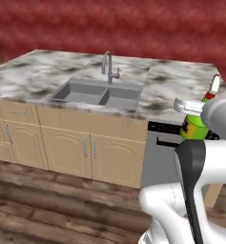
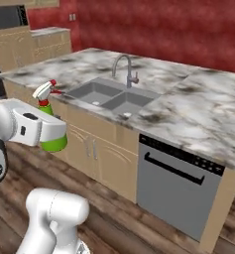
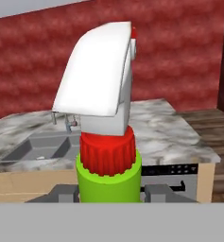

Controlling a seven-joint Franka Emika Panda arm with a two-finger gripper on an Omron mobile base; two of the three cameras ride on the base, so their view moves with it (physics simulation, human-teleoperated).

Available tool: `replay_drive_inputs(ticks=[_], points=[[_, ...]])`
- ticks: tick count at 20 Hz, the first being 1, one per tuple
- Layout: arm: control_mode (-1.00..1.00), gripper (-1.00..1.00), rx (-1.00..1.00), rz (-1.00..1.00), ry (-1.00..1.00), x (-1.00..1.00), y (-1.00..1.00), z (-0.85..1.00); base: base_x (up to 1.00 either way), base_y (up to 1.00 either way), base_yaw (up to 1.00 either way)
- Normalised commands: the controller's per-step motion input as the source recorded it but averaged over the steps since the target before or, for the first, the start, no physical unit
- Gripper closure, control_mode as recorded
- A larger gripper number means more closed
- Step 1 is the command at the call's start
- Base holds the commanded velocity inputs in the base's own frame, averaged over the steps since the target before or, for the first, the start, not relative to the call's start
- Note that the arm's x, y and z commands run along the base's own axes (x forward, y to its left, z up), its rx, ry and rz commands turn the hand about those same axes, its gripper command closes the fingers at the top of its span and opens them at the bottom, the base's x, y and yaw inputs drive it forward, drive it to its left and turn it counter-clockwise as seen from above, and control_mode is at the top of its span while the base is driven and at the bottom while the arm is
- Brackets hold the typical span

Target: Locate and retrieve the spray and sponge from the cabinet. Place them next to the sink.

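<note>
Gripper [image 3: 110, 193] clamps the upright spray [image 3: 107, 142] mid-frame; best keep it level, set down on bare counter [image 2: 198, 119] right of sink [image 2: 109, 96].

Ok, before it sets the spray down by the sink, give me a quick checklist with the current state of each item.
1. Spray held in the hand: ok, fingers at both sides of the bottle.
2. Bottle upright: ok.
3. Countertop right of the sink bare: ok.
4. Bottle over the counter: not ok, it hangs in front of the dishwasher.
5. Sponge located: cannot tell.
</note>
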Motion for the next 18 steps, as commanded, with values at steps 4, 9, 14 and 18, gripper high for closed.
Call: replay_drive_inputs(ticks=[4,9,14,18], points=[[1.0,1.0,0.0,0.0,0.0,0.0,0.0,0.0,0.0,0.0,-0.49],[1.0,1.0,0.0,0.0,0.0,0.0,0.0,0.0,0.03,0.0,-0.48],[1.0,1.0,0.0,0.0,0.0,0.0,0.0,0.0,0.16,0.0,-0.44],[1.0,1.0,0.0,0.0,0.0,0.0,0.0,0.0,0.03,0.0,-0.45]])
